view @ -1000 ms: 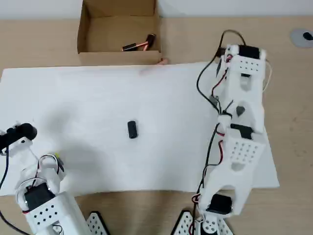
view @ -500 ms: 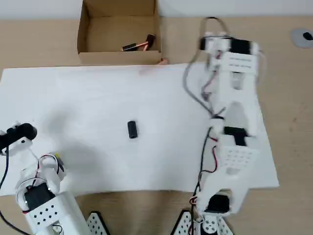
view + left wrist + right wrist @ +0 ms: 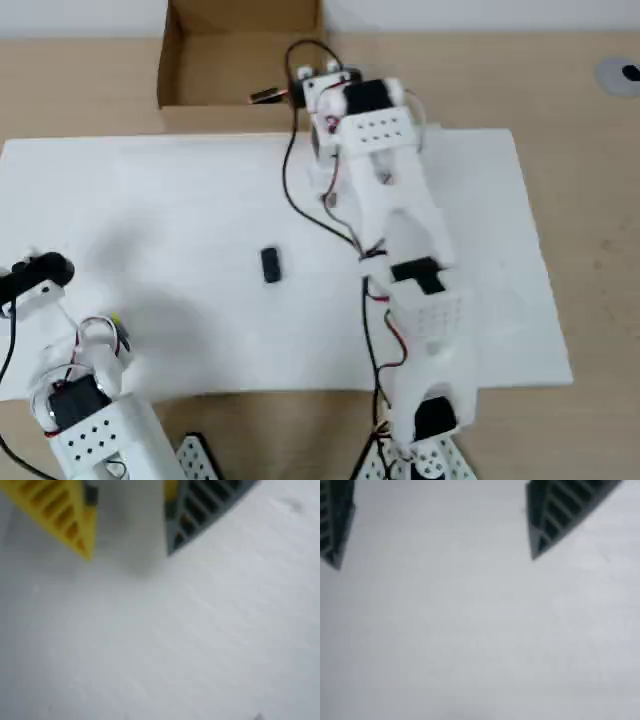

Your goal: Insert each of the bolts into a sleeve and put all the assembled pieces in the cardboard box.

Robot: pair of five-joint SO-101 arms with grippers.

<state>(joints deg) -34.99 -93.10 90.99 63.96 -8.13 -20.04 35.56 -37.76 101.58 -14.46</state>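
Observation:
A black sleeve lies alone in the middle of the white sheet. The cardboard box stands at the far edge, and the dark end of an assembled piece shows inside it by the front wall. My right arm stretches across the sheet, its wrist by the box's front right corner. The right gripper is open, its dark fingers wide apart over bare white sheet. The left gripper is open too, one yellow and one dark finger above the sheet, with nothing between them. The left arm sits folded at the near left.
The wooden table shows beyond the sheet's edges. A small dark object lies at the far right corner. Cables loop from the right arm's wrist over the box's right side.
The right arm has swung left from the far right of the sheet to the box's front right corner, covering a small copper piece that lay there. The left arm and the sleeve have stayed put.

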